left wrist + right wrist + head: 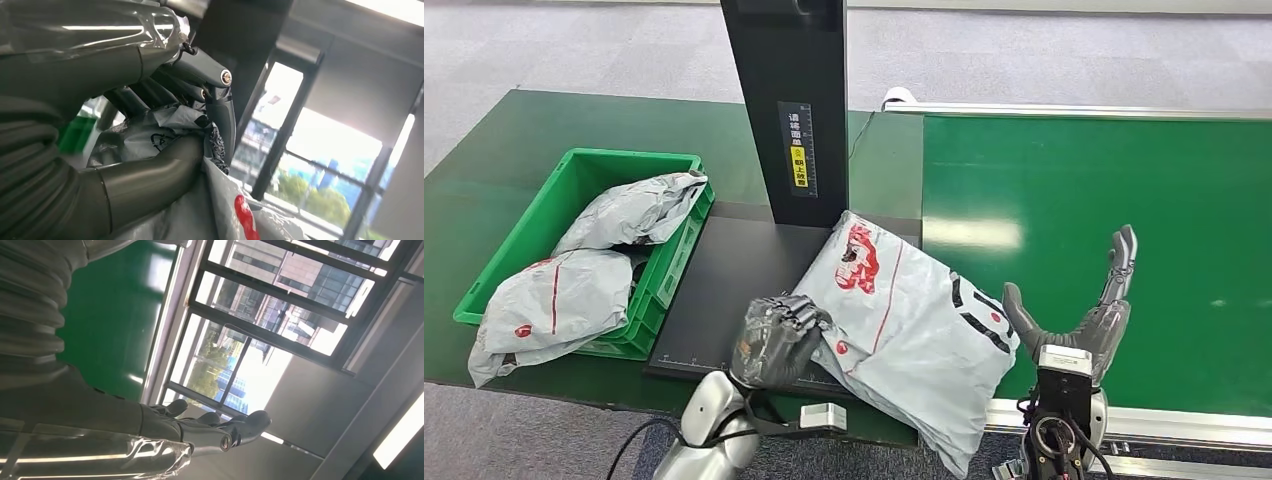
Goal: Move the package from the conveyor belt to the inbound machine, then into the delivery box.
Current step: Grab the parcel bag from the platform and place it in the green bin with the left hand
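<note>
The package [904,330] is being moved over the inbound machine [734,290], overhanging toward the conveyor belt [1104,200]. The left hand [776,338] grips its edge; the right hand [1084,310] beside it is spread, holding nothing.

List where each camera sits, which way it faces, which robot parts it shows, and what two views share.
Head view: high on the body, looking forward and down at the grey plastic mailer package, black scanner platform and green conveyor belt; both silver arms rise from below.
Left wrist view: behind the left robot hand, facing windows; its fingers grip the package.
Right wrist view: behind the right robot hand, open, facing the belt edge and windows.
Shared: head and left wrist views both show the left robot hand gripping the package.
</note>
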